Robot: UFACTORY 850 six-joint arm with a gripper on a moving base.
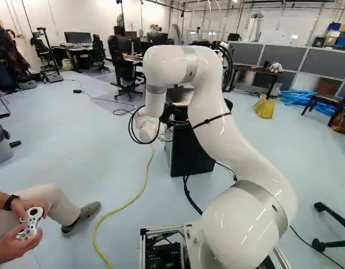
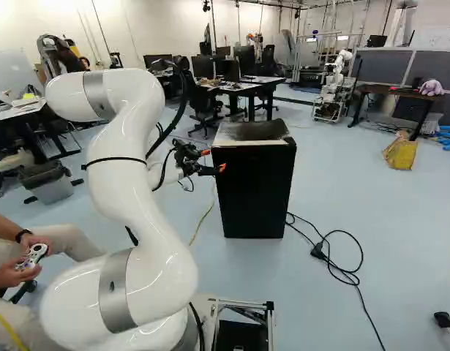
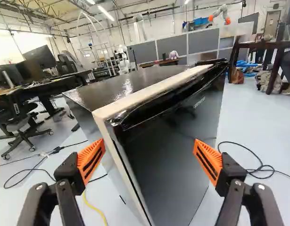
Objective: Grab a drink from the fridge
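My gripper (image 2: 214,160) stands beside the upper part of the small black fridge (image 2: 254,190), by its edge on the arm's side. In the wrist view the gripper (image 3: 149,153) is open, orange pads wide apart, with nothing gripped. Ahead of the fingers is the fridge (image 3: 170,165), its glossy dark door appearing closed, with a pale strip (image 3: 135,100) along its top and side edges. Whether a finger touches the fridge, I cannot tell. In the left base view the arm partly hides the fridge (image 1: 192,154). No drink shows.
A person's hands hold a game controller (image 1: 32,221) close by the base. A yellow cable (image 1: 133,199) and black cables (image 2: 345,256) lie on the floor. Desks and office chairs (image 1: 123,64) stand farther back, another robot (image 2: 333,88) beyond the fridge, and a yellow bag (image 2: 402,153) off to one side.
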